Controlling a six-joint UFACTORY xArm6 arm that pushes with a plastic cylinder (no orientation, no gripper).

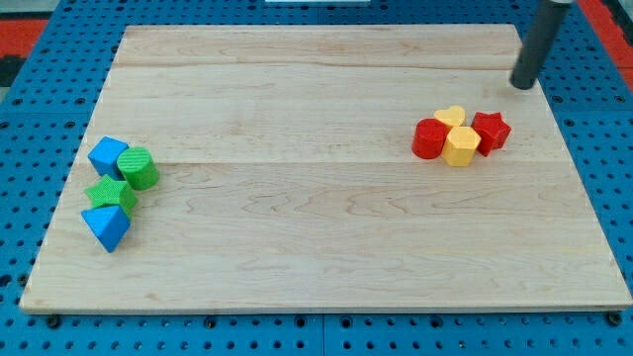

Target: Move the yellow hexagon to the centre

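While the wooden counter (316, 227) fills most of the view, its middle lies bare and the blocks sit in two knots at opposite sides. At the view's left there are four: a blue cube (106, 155) touching a green cylinder (139, 168), below them a green star-like block (110, 194), and lowest a blue triangular block (107, 227). None of these concerns the job.

At the view's right is the cluster that matters. The yellow hexagon (461, 146) sits at its bottom edge, pressed against a red cylinder (429, 138) on its left, a yellow heart (450, 117) just above it, and a red star (491, 131) on its upper right. All four touch or nearly touch.

As for the end effector, it is only a dark rod, so it has nothing to open and holds nothing; my tip (522, 85) rests on the counter near the view's top right, apart from every block.

From my tip the hexagon lies down and to the view's left, and the counter's centre lies further the same way (roughly, though more left than down). That line is favourable in direction, but the red star stands between my tip and the hexagon. I judge a straight push would drag the star, and probably the red cylinder, along too; coming round to the hexagon's right side first looks cleaner.
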